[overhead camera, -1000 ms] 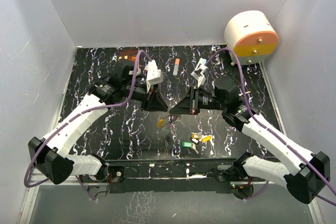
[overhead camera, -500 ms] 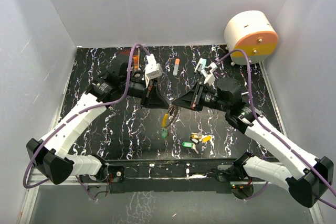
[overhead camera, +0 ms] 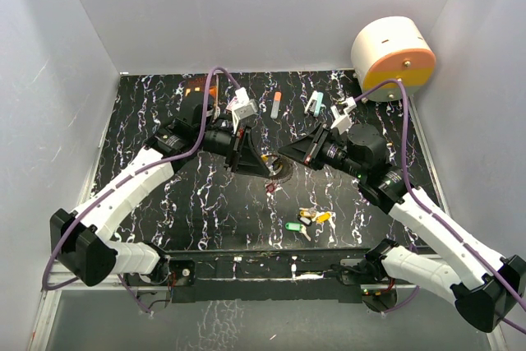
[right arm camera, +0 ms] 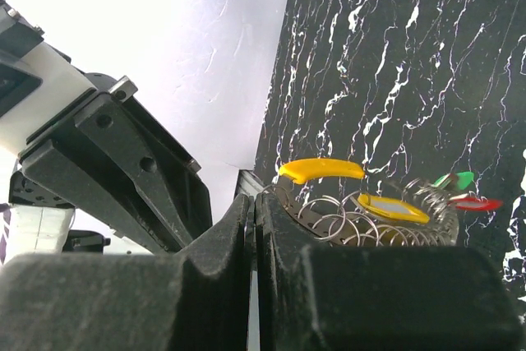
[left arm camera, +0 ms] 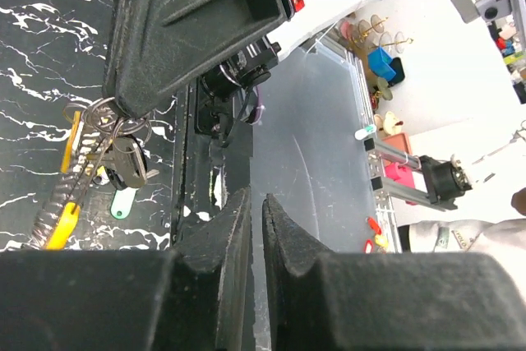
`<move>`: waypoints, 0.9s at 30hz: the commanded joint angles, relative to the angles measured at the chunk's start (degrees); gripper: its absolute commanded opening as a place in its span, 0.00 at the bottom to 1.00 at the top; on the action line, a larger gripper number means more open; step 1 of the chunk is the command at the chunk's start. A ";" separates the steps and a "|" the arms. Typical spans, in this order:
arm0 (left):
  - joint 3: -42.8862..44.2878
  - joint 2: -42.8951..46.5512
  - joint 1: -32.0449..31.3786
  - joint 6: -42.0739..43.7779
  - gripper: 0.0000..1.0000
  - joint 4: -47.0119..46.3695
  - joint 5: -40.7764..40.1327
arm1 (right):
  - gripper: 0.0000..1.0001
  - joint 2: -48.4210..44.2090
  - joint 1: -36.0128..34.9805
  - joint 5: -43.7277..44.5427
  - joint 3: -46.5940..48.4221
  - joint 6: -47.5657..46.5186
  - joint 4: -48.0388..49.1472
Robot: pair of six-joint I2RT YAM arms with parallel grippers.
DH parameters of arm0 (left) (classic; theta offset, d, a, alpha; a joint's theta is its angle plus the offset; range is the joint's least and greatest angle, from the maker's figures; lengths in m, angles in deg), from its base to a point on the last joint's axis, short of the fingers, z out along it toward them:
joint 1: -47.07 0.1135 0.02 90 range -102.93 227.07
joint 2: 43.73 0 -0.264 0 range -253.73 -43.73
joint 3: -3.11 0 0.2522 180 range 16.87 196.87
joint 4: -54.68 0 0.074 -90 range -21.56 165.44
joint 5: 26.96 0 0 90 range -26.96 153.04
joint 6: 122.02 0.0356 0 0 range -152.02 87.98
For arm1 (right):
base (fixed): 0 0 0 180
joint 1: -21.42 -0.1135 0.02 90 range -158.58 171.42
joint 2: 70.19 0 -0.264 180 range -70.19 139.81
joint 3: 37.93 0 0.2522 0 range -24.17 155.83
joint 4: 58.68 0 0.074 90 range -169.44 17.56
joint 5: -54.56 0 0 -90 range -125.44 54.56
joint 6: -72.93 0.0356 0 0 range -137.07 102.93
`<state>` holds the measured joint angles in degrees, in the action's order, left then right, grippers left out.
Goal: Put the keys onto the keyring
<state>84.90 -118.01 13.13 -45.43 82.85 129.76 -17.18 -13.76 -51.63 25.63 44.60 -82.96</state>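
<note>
The keyring (overhead camera: 278, 168) hangs above the black marbled table between the two grippers, with coiled wire and several small rings on it. My right gripper (overhead camera: 285, 156) is shut on its wire; in the right wrist view (right arm camera: 253, 203) the ring (right arm camera: 370, 219) carries yellow-headed keys (right arm camera: 320, 170), a green one (right arm camera: 456, 178) and a red one (right arm camera: 477, 203). My left gripper (overhead camera: 261, 167) sits just left of the ring, jaws shut with nothing visible between them (left arm camera: 256, 203). The left wrist view shows the ring (left arm camera: 103, 117) dangling from the right gripper's tip. Loose green (overhead camera: 293, 225) and yellow (overhead camera: 323, 218) keys lie on the table.
A white and orange round device (overhead camera: 393, 57) stands at the back right corner. A small orange-white piece (overhead camera: 275, 104) and a teal piece (overhead camera: 316, 103) lie at the back middle. White walls enclose the table on three sides.
The ring with its keys has risen and swung right, from hanging low between the grippers to close under the right gripper's tip. Both wrists have turned, and the right gripper's tip has shifted back.
</note>
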 commanded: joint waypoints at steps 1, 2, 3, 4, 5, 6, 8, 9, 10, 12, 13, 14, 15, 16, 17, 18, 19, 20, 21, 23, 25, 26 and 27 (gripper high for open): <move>0.41 -0.03 0.01 -4.60 0.13 -3.65 2.12 | 0.08 -0.29 0.16 0.86 2.42 1.16 4.17; 0.51 -0.26 -0.06 -4.34 0.14 -3.38 2.08 | 0.08 -0.26 0.18 0.75 2.52 1.21 4.38; 0.73 -0.56 -0.08 -3.85 0.15 -2.92 1.79 | 0.08 -0.24 0.16 0.53 2.53 1.35 4.64; 0.78 -0.82 -0.08 -3.32 0.16 -2.68 1.44 | 0.08 -0.15 0.12 0.20 2.48 1.57 5.14; 0.60 -0.98 -0.08 -3.07 0.17 -2.74 1.06 | 0.08 -0.15 0.17 -0.15 2.45 1.86 5.53; 0.35 -1.10 -0.10 -2.76 0.19 -2.83 0.71 | 0.08 -0.11 0.16 -0.49 2.29 2.09 5.70; 0.17 -1.37 -0.08 -0.88 0.24 -1.66 -0.70 | 0.08 -0.26 0.16 -1.17 2.10 2.66 6.27; 0.29 -1.51 -0.14 0.59 0.25 -0.71 -1.50 | 0.08 -0.34 0.14 -1.40 1.89 2.93 6.56; 0.55 -1.63 -0.15 2.50 0.25 0.62 -2.40 | 0.08 -0.49 0.16 -1.66 1.76 3.24 6.77; 1.09 -1.72 -0.17 5.74 0.28 3.03 -5.29 | 0.08 -0.70 0.12 -2.04 1.82 3.45 6.88; 1.21 -1.74 -0.17 6.98 0.30 3.75 -6.34 | 0.08 -0.86 0.12 -2.15 1.79 3.49 6.91; 1.25 -1.82 -0.17 7.89 0.31 4.19 -6.86 | 0.08 -1.01 0.13 -2.37 1.78 3.62 7.04; 1.16 -1.95 -0.18 8.43 0.31 4.20 -7.13 | 0.08 -1.06 0.16 -2.67 1.72 3.71 7.13; 0.96 -2.12 -0.17 8.47 0.32 3.84 -7.39 | 0.08 -0.99 0.12 -3.01 1.61 3.88 7.18; 0.74 -2.31 -0.17 8.33 0.32 3.33 -7.47 | 0.08 -0.98 0.13 -3.39 1.49 4.08 7.26; 0.71 -2.58 -0.17 8.36 0.33 3.01 -7.48 | 0.08 -0.98 0.14 -3.72 1.18 4.34 7.46; 0.62 -2.89 -0.17 8.47 0.34 2.73 -7.55 | 0.08 -1.06 0.14 -4.02 0.83 4.60 7.71; 0.61 -3.15 -0.17 8.35 0.34 2.25 -7.57 | 0.08 -1.16 0.12 -4.16 0.54 4.80 7.93; 0.55 -3.35 -0.17 8.05 0.34 1.71 -7.45 | 0.08 -1.36 0.12 -4.20 0.23 5.04 8.08; 0.36 -3.63 -0.25 7.31 0.35 0.36 -7.39 | 0.08 -1.72 0.12 -4.08 -0.17 5.29 8.28; 0.35 -3.83 -0.33 6.70 0.36 -0.39 -7.36 | 0.08 -1.78 0.19 -4.03 -0.38 5.39 8.33; 0.42 -3.85 -0.39 6.73 0.36 -0.58 -7.39 | 0.08 -1.85 0.14 -4.07 -0.48 5.54 8.39; 0.50 -3.85 -0.35 6.80 0.36 -0.54 -7.58 | 0.08 -1.87 0.11 -4.18 -0.64 5.63 8.55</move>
<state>84.90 -122.29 13.09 -38.69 84.19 122.11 -17.09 -13.76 -54.73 25.41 48.75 -80.75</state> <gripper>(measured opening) 0.357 0.077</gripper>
